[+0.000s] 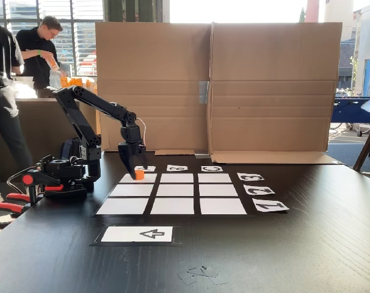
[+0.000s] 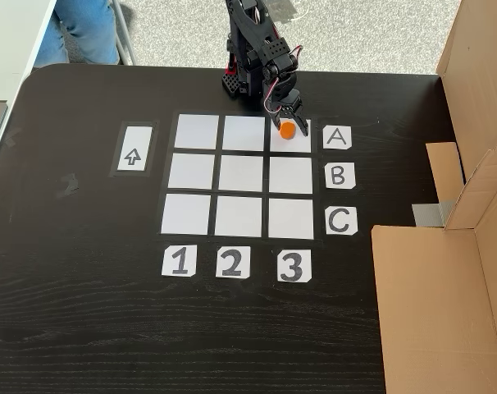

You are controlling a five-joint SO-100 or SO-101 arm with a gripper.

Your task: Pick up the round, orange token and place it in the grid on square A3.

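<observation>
The black two-finger gripper [image 1: 137, 170] is seen pointing down over the far left corner of the grid in a fixed view, and at the top right corner cell in the other fixed view [image 2: 288, 123]. Its jaws are set on either side of the small bright orange cylindrical token [image 1: 139, 174], but they are open and not clenched on it. The token [image 2: 288, 130] is seen resting on square A3 [image 2: 298, 141], the plain white paper rectangle in line with the lettered card "A" [image 2: 337, 138] and the numbered card "3" [image 2: 293, 266]. In the side-on fixed view the same cell [image 1: 146, 178] is found at the back left of the grid.

The grid of nine white paper rectangles [image 2: 239, 175] is laid three by three with dark gaps on the black wooden table [image 2: 84, 312]. The white cards lettered "B" [image 2: 339, 176] and "C" [image 2: 339, 221] are placed beside the grid, and the cards numbered "1" [image 2: 178, 262] and "2" [image 2: 230, 263] below it. A single white card with a black arrow [image 2: 134, 156] is placed apart on the opposite side from the letters.

The black jointed arm [image 1: 93, 107] is mounted at the table edge, next to red-orange clamp handles [image 1: 8, 202]. A large brown cardboard screen [image 1: 215, 85] is stood behind the grid. Two persons in dark clothing [image 1: 35, 52] are seen at the back left.
</observation>
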